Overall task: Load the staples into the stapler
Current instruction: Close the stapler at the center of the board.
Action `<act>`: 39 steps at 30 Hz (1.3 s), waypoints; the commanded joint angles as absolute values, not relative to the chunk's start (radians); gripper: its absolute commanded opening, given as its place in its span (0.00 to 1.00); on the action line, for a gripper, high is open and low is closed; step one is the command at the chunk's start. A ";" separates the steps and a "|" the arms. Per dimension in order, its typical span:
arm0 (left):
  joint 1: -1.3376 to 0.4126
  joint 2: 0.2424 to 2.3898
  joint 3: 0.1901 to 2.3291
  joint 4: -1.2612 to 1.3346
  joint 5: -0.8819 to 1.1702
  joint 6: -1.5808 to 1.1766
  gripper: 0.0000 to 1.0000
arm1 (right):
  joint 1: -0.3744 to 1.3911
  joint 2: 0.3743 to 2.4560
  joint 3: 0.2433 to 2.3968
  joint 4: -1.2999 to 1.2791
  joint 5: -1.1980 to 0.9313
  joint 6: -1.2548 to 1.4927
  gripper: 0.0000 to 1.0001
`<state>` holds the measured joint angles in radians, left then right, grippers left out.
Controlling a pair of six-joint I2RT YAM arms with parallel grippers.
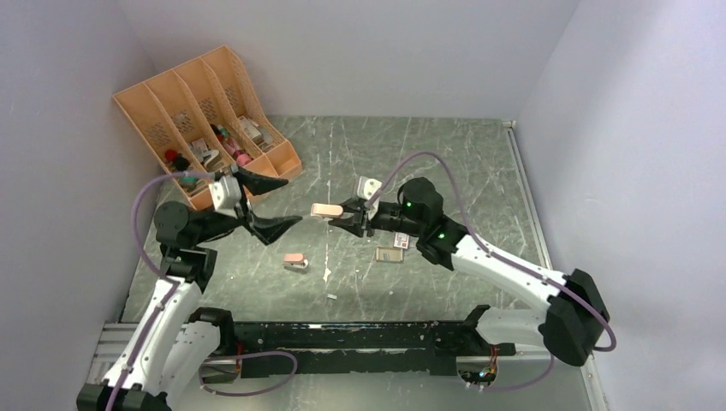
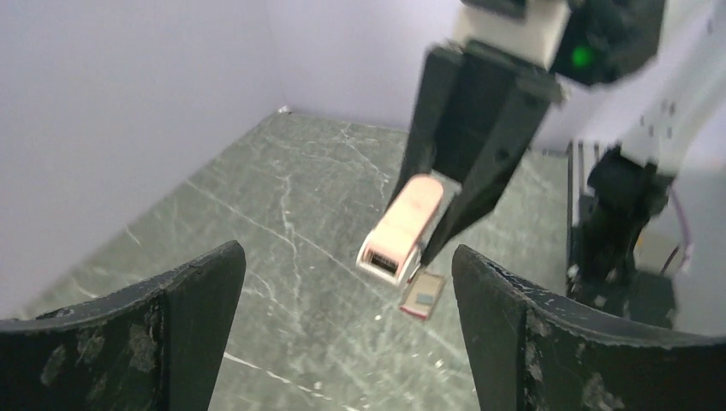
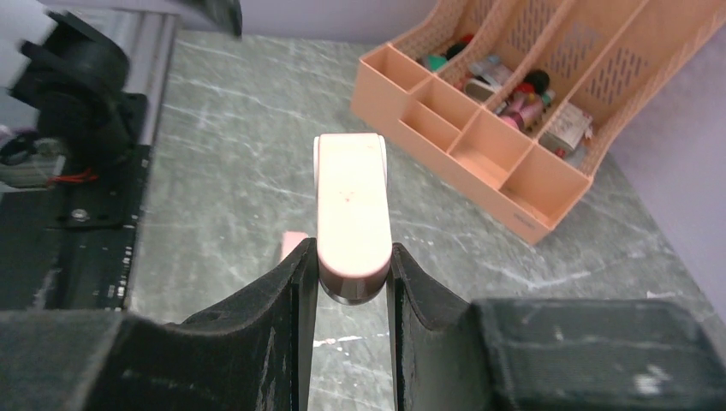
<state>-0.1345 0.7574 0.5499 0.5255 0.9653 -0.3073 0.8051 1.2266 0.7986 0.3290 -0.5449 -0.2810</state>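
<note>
Held item: one pink stapler (image 3: 351, 205), clamped at one end by the right fingers (image 3: 274, 304) and carried above the worktop (image 1: 445, 163), its free end toward the left arm. The left fingers (image 1: 274, 227) are spread wide and empty. Staples: the grey tray (image 1: 389, 253) and red-and-white box (image 1: 400, 242) lie close together just beside the right wrist. Two pale slivers (image 1: 327, 274) nearer the arm bases may be loose strips — too small to confirm. Judgement: strips are light, brittle and apt to skid, so pinch the long sides at mid-length. Count — staplers two, the second stapler (image 1: 295, 259) lying flat; tray one; box one.
</note>
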 commanded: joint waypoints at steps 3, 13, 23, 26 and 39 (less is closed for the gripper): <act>-0.148 0.707 0.605 0.309 1.277 0.206 0.93 | 0.804 1.121 0.829 0.254 -0.671 -0.263 0.24; -0.327 0.814 0.701 0.192 1.237 0.368 0.91 | 0.805 1.106 0.845 0.224 -0.700 -0.296 0.25; -0.406 0.900 0.714 0.284 1.201 0.293 0.77 | 0.805 1.113 0.861 0.214 -0.680 -0.323 0.25; -0.406 0.908 0.720 0.285 1.206 0.282 0.68 | 0.805 1.113 0.860 0.206 -0.676 -0.327 0.25; -0.406 0.940 0.741 0.271 1.206 0.280 0.07 | 0.805 1.106 0.851 0.216 -0.661 -0.312 0.34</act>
